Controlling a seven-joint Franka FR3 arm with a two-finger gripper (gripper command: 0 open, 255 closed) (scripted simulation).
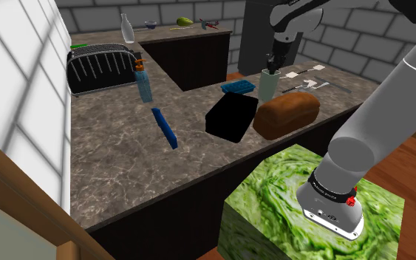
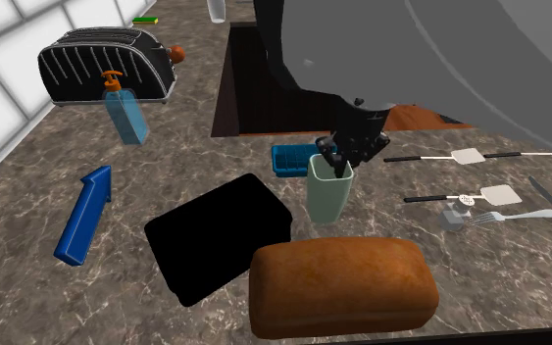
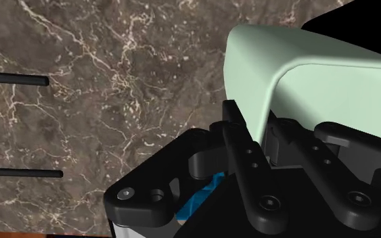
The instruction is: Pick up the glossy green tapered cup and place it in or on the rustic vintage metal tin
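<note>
A pale green tapered cup [image 1: 267,87] [image 2: 329,196] [image 3: 297,67] stands upright on the marble counter [image 1: 125,155], between a small blue ridged tray [image 2: 290,159] [image 1: 237,87] and a loaf. My black gripper [image 1: 274,68] [image 2: 337,165] [image 3: 277,123] comes down on its rim, one finger inside and one outside, shut on the cup's wall. A plain black box-shaped container [image 1: 230,117] [image 2: 220,235] lies just beside the cup, toward the counter's front edge. I cannot tell whether the cup's base is off the counter.
A brown bread loaf [image 1: 287,114] [image 2: 340,284] lies next to the black box. A black toaster [image 1: 101,68], blue soap bottle [image 1: 144,83] and blue bar [image 1: 165,128] sit further along. Spatulas [image 2: 470,155] and a fork [image 2: 519,216] lie beyond the cup.
</note>
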